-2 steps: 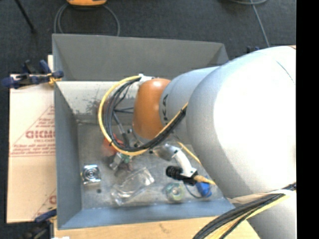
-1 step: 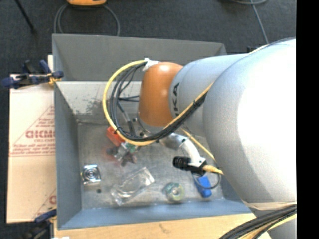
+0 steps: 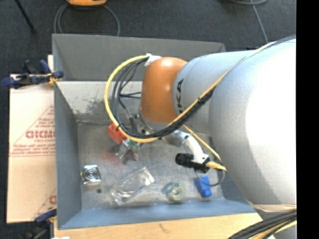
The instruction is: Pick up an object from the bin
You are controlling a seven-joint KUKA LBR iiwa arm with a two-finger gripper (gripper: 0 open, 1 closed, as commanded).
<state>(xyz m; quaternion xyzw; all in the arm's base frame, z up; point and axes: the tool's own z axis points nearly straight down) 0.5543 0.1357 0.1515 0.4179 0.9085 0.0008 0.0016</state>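
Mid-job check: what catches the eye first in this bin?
The big grey arm with its orange wrist cover reaches in from the right, over the bin's middle, beside a small orange-red thing. Toward the lower edge lie a shiny metal square, a clear plastic piece and a blue bit.

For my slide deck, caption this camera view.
Gripper in grey bin beside an orange piece; clear plastic and silver block nearby.
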